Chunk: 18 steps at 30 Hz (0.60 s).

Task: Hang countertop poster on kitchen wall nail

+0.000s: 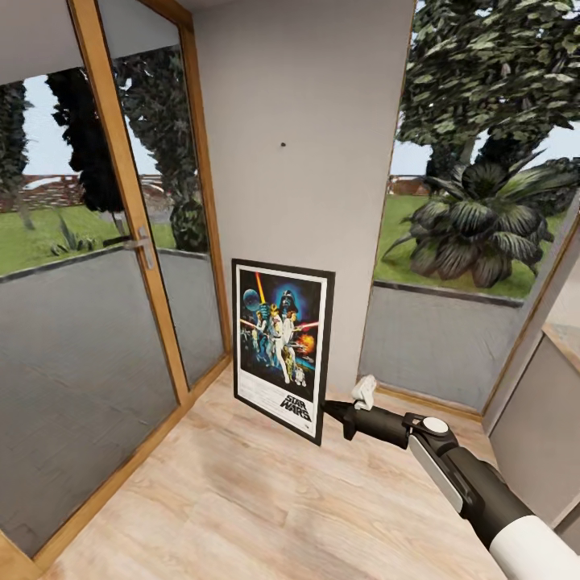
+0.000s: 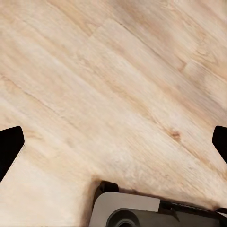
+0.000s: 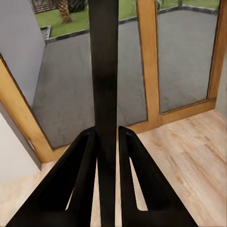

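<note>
Item: poster [image 1: 282,348]. Tall rectangle, thin black frame, white border, dark blue artwork with several figures, a black-helmeted figure at the upper middle, a red beam and an orange burst. Held upright, slightly turned, in front of the foot of the light grey wall panel [image 1: 314,121], its lower edge above the wooden floor [image 1: 242,507].

Lettering: "STAR WARS" in black block letters at the lower right of the art. A band of fine print runs along the bottom border; too small to read.

Right tool [image 1: 329,408]: black, at the end of a black and white arm reaching in from the lower right of the head view, closed on the poster's lower right edge. In the right wrist view its two black fingers [image 3: 85,184] press on either side of the dark frame edge [image 3: 104,94], seen edge-on.

Left tool [image 2: 113,142]: black fingertips [image 2: 9,144] at opposite borders of the left wrist view, spread wide, holding nothing, above pale wood floor planks.

Wall nail [image 1: 282,145]: small dark dot on the grey panel, well above the poster's top edge.

Surroundings: wood-framed glass door [image 1: 121,242] with a metal handle [image 1: 145,246] to the left; window [image 1: 483,201] to the right, with lawn, trees and a broad-leaved plant [image 1: 483,221] outside.
</note>
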Available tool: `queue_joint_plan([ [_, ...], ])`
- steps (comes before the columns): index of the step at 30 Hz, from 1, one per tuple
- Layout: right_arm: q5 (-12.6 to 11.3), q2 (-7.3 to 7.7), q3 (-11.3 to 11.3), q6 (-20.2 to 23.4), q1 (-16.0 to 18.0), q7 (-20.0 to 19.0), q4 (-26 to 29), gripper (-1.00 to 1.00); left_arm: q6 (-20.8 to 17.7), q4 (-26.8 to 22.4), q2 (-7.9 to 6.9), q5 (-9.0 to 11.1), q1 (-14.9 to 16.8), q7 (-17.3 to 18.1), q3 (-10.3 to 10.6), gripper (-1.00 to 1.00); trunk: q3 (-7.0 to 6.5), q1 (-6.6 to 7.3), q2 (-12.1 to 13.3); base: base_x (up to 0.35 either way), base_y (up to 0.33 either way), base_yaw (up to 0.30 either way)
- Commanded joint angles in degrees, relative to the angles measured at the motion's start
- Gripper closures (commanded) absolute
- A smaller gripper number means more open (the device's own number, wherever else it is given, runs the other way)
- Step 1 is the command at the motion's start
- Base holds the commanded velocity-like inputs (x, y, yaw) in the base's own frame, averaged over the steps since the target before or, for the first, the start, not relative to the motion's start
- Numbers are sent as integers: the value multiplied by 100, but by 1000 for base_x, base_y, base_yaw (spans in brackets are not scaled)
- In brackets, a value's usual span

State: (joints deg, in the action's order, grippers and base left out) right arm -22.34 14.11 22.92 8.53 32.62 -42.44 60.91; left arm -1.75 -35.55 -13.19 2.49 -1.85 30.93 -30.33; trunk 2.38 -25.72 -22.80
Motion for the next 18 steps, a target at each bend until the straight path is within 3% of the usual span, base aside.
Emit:
queue_joint_plan([
  [1,-72,4,11,61,7,-10,2,100,-19,-4,1,25,0,27,-8,-100,12,-6,-12,183,247,-187],
  [18,-69,4,19,64,7,-10,-1,100,-19,1,1,23,0,27,-7,-100,12,-6,-12,103,317,-275],
])
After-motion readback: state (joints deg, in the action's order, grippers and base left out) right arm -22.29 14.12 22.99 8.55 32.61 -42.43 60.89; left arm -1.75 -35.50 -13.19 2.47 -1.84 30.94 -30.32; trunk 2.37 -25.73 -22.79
